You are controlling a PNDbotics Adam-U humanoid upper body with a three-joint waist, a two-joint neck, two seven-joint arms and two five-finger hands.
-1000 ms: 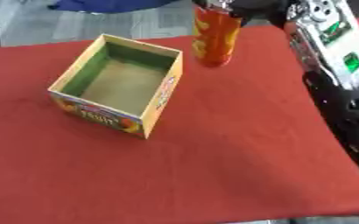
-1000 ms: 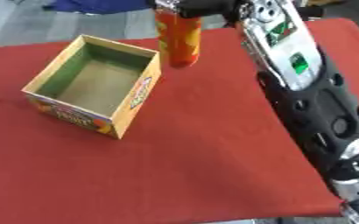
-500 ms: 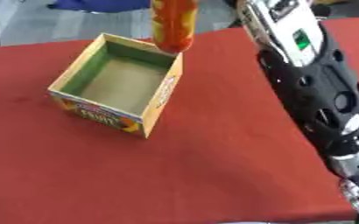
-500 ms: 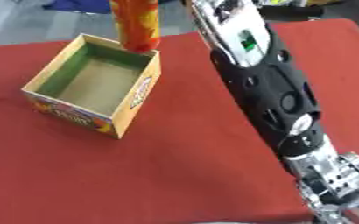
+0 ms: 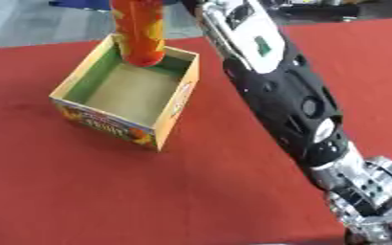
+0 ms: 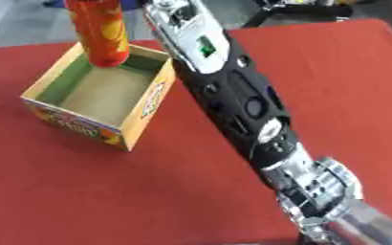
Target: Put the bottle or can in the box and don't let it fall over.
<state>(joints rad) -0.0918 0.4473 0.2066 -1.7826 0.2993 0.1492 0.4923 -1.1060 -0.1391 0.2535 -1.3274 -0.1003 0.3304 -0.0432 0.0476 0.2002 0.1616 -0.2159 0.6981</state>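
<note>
Hanging over the far corner of the box (image 5: 128,95), the orange can (image 5: 139,31) stood nearly upright, its rounded bottom end just above the far rim, over the green-lined inside. It was carried from above by the right arm (image 5: 283,91), which stretched from the lower right to the top edge; the hand itself lay cut off by the frame, so whether its fingers pinched the can could not be told. A second before, the can had hung over the red table (image 6: 191,191) to the right of the box. Both eye views cut off the can's top.
</note>
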